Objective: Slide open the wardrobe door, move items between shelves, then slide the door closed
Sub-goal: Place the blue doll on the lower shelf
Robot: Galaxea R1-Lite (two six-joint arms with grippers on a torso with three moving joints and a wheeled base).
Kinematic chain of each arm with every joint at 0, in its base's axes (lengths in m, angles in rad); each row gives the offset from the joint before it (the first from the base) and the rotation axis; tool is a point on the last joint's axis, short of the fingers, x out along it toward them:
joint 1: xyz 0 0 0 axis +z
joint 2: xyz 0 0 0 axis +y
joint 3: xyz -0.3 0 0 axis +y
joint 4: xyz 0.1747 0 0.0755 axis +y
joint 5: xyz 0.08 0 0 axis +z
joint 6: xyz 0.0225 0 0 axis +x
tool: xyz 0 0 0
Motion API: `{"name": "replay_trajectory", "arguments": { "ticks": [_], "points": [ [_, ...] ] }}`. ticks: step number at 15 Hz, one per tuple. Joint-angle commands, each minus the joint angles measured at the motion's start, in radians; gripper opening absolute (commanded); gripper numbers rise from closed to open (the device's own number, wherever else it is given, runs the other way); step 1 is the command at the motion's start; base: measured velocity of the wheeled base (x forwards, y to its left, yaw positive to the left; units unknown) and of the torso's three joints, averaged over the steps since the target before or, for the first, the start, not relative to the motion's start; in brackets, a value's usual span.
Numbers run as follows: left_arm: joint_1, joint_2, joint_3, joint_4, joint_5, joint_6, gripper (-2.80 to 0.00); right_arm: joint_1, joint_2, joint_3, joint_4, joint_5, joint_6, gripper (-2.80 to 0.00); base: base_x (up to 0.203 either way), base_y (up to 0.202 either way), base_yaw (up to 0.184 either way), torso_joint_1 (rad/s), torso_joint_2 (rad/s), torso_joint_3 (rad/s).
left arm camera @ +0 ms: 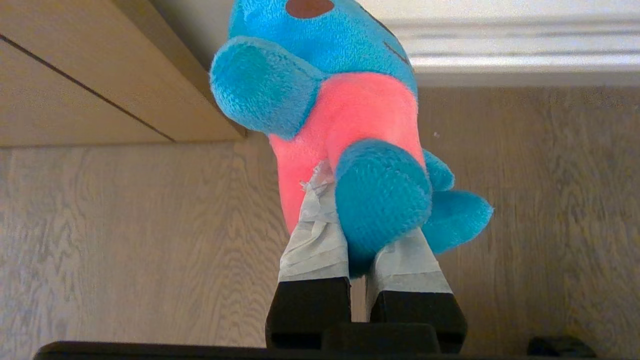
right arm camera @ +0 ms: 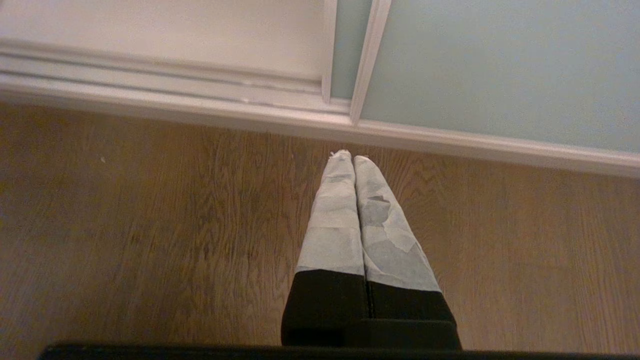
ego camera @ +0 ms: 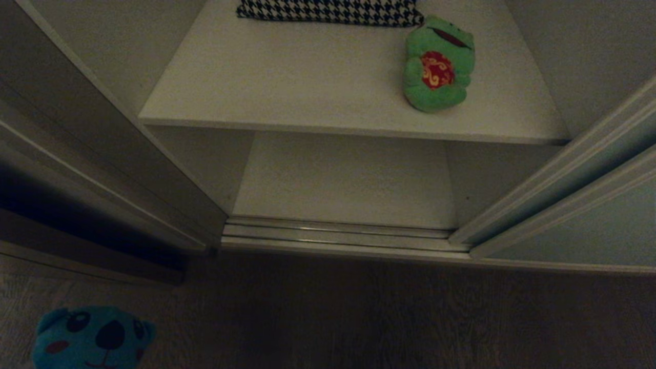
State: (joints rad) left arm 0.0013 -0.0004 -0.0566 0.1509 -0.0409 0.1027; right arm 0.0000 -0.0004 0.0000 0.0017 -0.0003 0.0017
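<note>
The sliding wardrobe door [ego camera: 589, 220] stands slid to the right, leaving the wardrobe open. A green frog plush [ego camera: 438, 64] lies on the upper white shelf [ego camera: 307, 87], toward its right side. The lower shelf [ego camera: 343, 179] is bare. The blue plush with a red belly [left arm camera: 350, 100] hangs over the wooden floor, and my left gripper [left arm camera: 357, 210] is shut on its lower body. Its head [ego camera: 92, 338] shows at the head view's bottom left. My right gripper [right arm camera: 350, 157] is shut and holds nothing, low over the floor, near the door [right arm camera: 500, 65] and its track.
A black-and-white houndstooth pillow [ego camera: 328, 10] lies at the back of the upper shelf. The dark side panel [ego camera: 77, 154] stands on the left. The metal door track [ego camera: 338, 233] runs along the wardrobe's front edge. Wooden floor [ego camera: 384, 318] lies in front.
</note>
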Motion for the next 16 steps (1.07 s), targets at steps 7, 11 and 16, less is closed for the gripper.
{"name": "replay_trajectory", "arguments": {
  "ticks": [7,11,16],
  "points": [
    [0.000,0.005,0.000,0.001,-0.001,-0.001,-2.80,0.000,0.000,0.002,0.000,0.000,0.000,-2.80,0.000,0.000,0.000,0.005,0.00,-0.200],
    [0.000,0.004,-0.001,0.001,-0.002,-0.001,-2.80,0.000,0.000,0.002,0.000,0.000,-0.002,-2.80,0.000,0.000,0.000,0.002,0.01,-0.199],
    [0.000,0.003,-0.001,0.001,-0.001,-0.001,-2.80,0.000,0.000,0.002,0.000,0.000,0.000,-2.80,0.000,0.000,0.000,0.004,0.00,-0.197]
  ]
}}
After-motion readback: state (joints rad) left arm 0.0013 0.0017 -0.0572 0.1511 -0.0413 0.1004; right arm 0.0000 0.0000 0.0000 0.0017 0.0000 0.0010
